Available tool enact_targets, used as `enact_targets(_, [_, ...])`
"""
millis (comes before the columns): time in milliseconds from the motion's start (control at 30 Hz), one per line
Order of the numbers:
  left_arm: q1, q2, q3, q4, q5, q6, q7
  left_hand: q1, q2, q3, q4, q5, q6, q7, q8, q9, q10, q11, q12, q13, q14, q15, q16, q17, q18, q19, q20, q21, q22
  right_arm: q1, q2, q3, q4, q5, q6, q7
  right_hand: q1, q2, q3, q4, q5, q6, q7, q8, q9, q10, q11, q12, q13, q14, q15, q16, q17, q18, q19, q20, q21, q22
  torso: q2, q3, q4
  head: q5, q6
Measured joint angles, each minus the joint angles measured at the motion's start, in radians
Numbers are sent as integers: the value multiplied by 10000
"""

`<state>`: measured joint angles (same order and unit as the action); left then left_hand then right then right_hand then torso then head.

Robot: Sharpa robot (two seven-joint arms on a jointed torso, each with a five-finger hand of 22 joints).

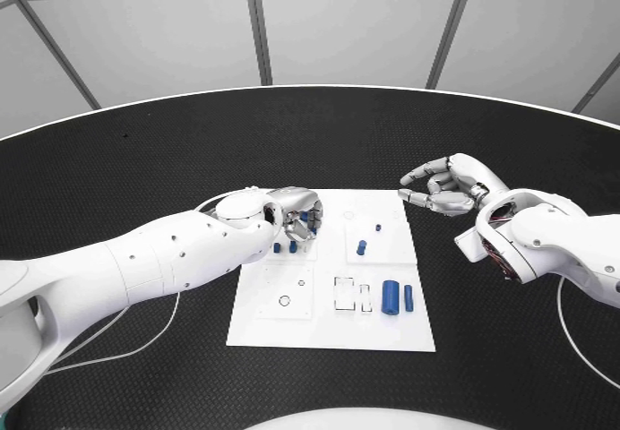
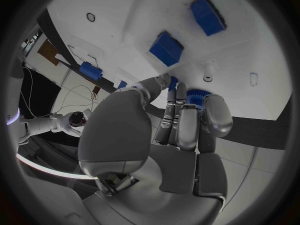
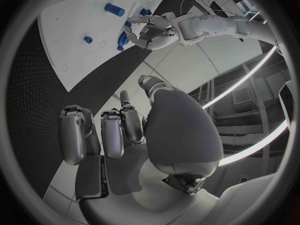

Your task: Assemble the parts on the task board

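While over task board [image 1: 259, 333]: L hand [image 1: 292, 215] gripping blue part [image 2: 195, 96].

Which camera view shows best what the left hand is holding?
The left wrist view: the left hand has its fingertips closed round a blue part, seen close. In the head view the hand covers that part. In the right wrist view the hand is far off, with blue at its fingers.
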<state>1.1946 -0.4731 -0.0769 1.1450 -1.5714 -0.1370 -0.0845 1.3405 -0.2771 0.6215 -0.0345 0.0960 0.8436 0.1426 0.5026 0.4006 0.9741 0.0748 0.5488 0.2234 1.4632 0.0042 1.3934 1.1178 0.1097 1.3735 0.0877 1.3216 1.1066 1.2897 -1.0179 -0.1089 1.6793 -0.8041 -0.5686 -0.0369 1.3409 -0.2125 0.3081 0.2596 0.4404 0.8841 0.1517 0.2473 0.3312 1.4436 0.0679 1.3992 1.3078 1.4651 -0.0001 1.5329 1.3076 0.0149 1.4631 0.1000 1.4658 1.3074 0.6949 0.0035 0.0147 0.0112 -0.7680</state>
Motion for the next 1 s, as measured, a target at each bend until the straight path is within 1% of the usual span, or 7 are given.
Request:
enact_targets(100, [-3, 10, 0, -15, 1, 51, -33, 0, 0, 39, -13, 0, 0, 0, -30, 0, 0, 0, -48, 2, 0, 0, 0, -5, -86, 0, 0, 8, 22, 0, 5, 0, -2, 0, 2, 2, 0, 0, 0, 0, 0, 0, 0, 0, 0, 0, 0, 0, 0, 0, 0, 0, 0, 0, 0, 0, 0, 0, -1, 1, -6, 1, -1])
enact_targets(467, [-11, 41, 1, -62, 1, 207, -103, 0, 0, 93, -12, 0, 0, 0, -68, 5, 35, 37, -37, 2, 0, 0, 0, -14, -85, 67, 5, 58, 111, 0, 13, 1, -6, 0, 12, 4, 0, 0, 0, 0, 49, 0, 0, -1, 0, 0, 0, -1, -1, 0, 0, 0, -1, 0, 0, 0, 0, 0, -3, 6, -11, -43, -16])
enact_targets(533, [-13, 49, 1, -62, 1, 246, -118, 32, 109, 229, -3, 0, 0, 0, -112, 12, 104, 29, -109, 2, 0, 0, 0, -23, -85, 67, 5, 116, 168, 0, 13, 1, -6, 0, 14, 5, 0, 0, 0, 0, 49, 0, 0, -1, 0, 0, 0, -1, -2, 0, 0, 0, -1, 0, 0, 0, 0, 0, -3, 4, -10, -54, -16])
enact_targets(733, [-21, 62, 0, -72, 1, 311, -119, 59, 209, 469, -23, -1, 160, 2, -188, 36, 301, 4, -298, 2, 0, 0, 38, -58, -85, 67, 5, 156, 236, 0, 14, 1, -11, 0, 18, 8, 0, 0, 0, 0, 49, 0, 0, -1, 0, 0, 0, -1, -2, 0, 0, 0, -2, 0, 0, 0, 0, 0, -2, -1, -7, -67, -33])
enact_targets(767, [-22, 63, 0, -74, 1, 313, -112, 85, 302, 529, -32, -1, 250, -7, -224, 49, 363, 2, -344, 2, 21, -21, 38, -62, -85, 67, 5, 156, 250, 0, 16, 1, -12, 0, 19, 8, 0, 0, 0, 0, 49, 0, 0, -1, 0, 0, 0, -1, -2, 0, 0, 0, -2, 1, 0, 0, 0, 0, -2, -2, -7, -67, -34])
enact_targets(867, [-26, 65, -1, -78, 1, 319, -91, 137, 437, 669, -103, -1, 431, -29, -264, 75, 580, -69, -379, -2, 37, -38, 38, -82, -86, 67, 5, 206, 290, 0, 18, 1, -13, 0, 21, 10, 0, 0, 0, 0, 49, 0, 0, 38, 1, 0, 0, -1, -3, 34, -34, 0, -2, 1, 0, 0, 0, 0, -2, -6, -2, -69, -37])
enact_targets(1000, [-30, 59, -1, -79, 1, 294, -64, 97, 477, 714, -83, -1, 539, -68, -269, 93, 689, -75, -466, -3, 16, -59, 38, -92, -86, 67, 5, 206, 308, 0, 18, 1, -16, 0, 22, 11, 0, 0, 0, 0, 49, 0, 0, 38, 0, 0, 0, -1, -3, 34, -34, 0, -2, 1, 11, -11, 0, 0, -2, -7, 2, -72, -41])
